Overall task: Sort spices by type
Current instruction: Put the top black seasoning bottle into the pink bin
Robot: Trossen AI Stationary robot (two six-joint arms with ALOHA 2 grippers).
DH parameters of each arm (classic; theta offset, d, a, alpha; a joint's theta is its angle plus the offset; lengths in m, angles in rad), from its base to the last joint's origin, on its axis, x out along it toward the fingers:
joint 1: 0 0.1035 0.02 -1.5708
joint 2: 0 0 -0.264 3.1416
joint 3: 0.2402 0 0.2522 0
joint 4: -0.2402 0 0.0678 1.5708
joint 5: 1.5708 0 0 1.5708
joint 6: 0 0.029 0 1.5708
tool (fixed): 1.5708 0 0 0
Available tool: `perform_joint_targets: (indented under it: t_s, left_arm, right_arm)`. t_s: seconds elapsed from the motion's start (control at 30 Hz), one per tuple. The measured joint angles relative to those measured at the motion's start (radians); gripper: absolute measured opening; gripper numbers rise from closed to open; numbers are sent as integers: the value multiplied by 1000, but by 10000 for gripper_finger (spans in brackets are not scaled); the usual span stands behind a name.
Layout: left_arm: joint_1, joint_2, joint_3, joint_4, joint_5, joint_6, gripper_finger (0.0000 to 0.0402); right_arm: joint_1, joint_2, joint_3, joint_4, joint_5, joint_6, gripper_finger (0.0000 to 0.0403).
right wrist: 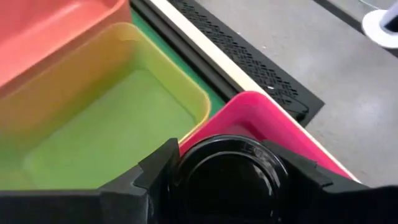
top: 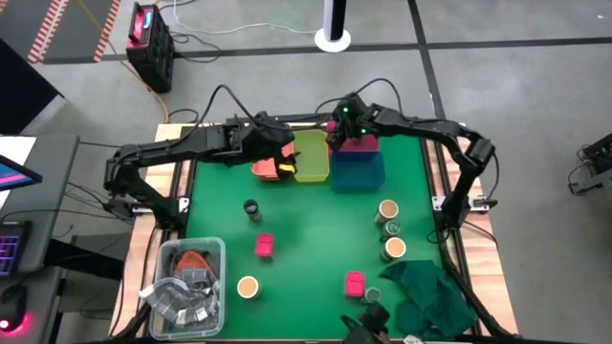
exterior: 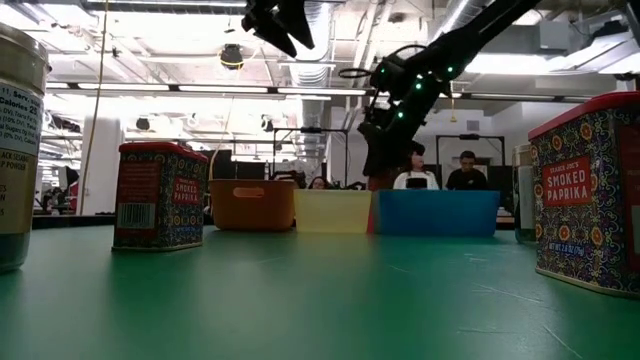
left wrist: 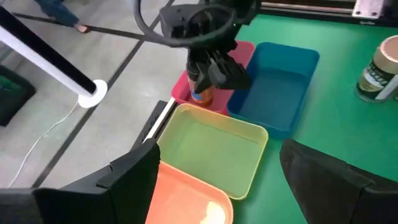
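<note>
"SMOKED PAPRIKA" tins (exterior: 160, 195), table (exterior: 300, 300)

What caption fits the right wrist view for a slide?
Right tool holds a dark-capped jar above the pink bin, beside the yellow-green bin.

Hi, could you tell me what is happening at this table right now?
The robot is sorting spice containers into coloured bins. The right end effector holds a dark-capped jar over the pink bin at the far side of the table. The left end effector hovers open over the orange bin. Several containers, including a pink box and a tan-topped jar, wait on the green table.
</note>
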Motion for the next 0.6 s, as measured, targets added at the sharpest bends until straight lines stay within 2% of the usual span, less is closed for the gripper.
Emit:
perform_joint_targets:
  t_s: [0.1, 0.23, 0.3, 0.6]
  left_arm:
    - [7, 0, 0, -1, 8, -8, 315]
    - [49, 1, 0, -26, 165, -87, 315]
    - [77, 12, 0, -69, 211, -126, 315]
    - [112, 70, -1, -248, 239, -95, 315]
  right_arm:
    - [-1, 25, 7, -15, 7, 1, 236]
    - [-10, 40, 7, -21, 8, 22, 244]
    - [-11, 40, 8, -21, 8, 23, 248]
    - [-37, 37, 8, -63, 5, 8, 268]
